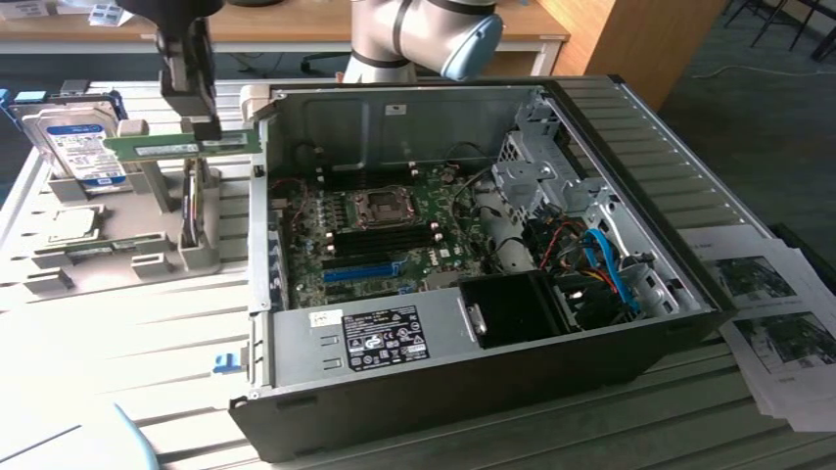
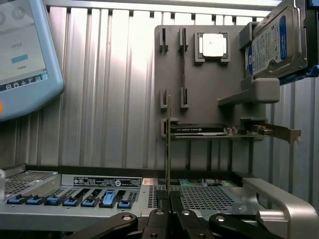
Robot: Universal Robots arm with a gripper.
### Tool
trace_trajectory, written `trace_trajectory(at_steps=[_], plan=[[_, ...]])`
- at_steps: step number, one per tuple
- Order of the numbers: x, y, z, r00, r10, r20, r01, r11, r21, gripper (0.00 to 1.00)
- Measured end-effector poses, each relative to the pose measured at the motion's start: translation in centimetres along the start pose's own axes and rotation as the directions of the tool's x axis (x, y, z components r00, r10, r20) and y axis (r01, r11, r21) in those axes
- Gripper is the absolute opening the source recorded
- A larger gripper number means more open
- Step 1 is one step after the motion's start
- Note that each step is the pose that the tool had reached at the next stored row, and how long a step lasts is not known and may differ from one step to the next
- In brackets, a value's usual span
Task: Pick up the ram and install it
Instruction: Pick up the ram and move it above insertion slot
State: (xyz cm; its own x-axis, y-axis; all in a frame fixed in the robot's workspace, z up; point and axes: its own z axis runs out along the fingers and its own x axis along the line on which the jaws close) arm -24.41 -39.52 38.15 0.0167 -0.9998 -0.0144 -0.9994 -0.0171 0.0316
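Gripper (image 2: 168,199) clamps the ram (image 1: 163,144) (held level) above the gray holder (image 1: 131,245).

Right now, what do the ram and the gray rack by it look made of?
The ram: matte green circuit board, probably fiberglass laminate. The gray rack: likely plastic, going by its uniform dull gray and blocky posts.

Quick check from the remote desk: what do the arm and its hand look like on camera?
The arm is pale silver-grey tubing with rounded joints, one closed by a light blue cap. The hand is black, with two slim fingers on bar linkages with round pivot pins.
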Motion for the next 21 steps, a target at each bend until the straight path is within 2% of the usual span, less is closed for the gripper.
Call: trace_trajectory(at_steps=[21], plan=[[0.1,-5.32,-0.17,1.0000,0.000,0.0001,0.000,1.0000,0.0000,0.11]])
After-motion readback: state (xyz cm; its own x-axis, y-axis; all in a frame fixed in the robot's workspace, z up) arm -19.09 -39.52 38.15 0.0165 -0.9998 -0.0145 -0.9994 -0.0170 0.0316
